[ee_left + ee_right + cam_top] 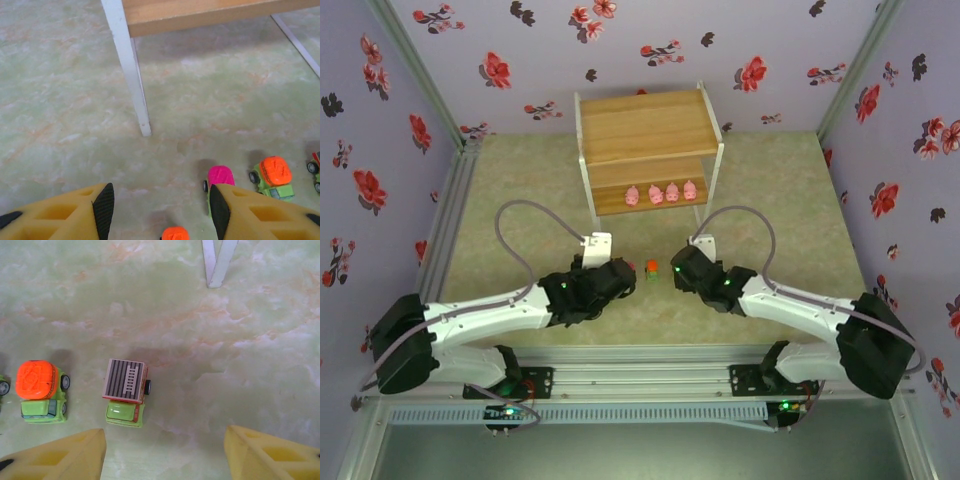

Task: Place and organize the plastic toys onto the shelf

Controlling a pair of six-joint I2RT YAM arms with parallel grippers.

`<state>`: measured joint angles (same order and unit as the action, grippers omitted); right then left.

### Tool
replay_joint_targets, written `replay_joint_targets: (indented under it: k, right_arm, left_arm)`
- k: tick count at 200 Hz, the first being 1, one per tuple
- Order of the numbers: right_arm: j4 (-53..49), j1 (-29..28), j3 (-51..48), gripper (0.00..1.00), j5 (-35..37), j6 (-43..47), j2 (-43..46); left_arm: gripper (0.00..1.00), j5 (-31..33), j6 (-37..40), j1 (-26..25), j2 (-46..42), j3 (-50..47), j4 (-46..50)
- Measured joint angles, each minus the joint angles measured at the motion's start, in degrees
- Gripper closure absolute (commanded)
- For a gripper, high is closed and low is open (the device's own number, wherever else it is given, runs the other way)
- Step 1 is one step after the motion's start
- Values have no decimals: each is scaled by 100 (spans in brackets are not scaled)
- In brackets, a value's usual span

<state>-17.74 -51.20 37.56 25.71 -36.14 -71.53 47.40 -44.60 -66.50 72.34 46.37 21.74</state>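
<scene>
Four pink pigs [656, 194] on the lower board of the shelf [640, 130]; four yellow-green trucks [651, 270] pending on the table [770, 200], six o'clock of it. Apart, clamping nothing: left gripper [162, 207], right gripper [165, 450].

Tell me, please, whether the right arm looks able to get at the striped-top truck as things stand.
Probably yes: the right claw is open, and the striped-top truck stands free just ahead of it, apart from the orange-topped truck.
</scene>
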Motion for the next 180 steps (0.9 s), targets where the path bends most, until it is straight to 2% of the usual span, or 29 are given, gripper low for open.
replay_joint_targets:
  k: [114,180]
  right_arm:
    - [44,-35,535,38,107,-52,-1051]
    - [42,-35,962,43,92,-114,-1567]
  left_arm:
    - [43,-197,-431,-367,-170,-610,-28]
    - [43,-221,-804,-553,-168,-728,-9]
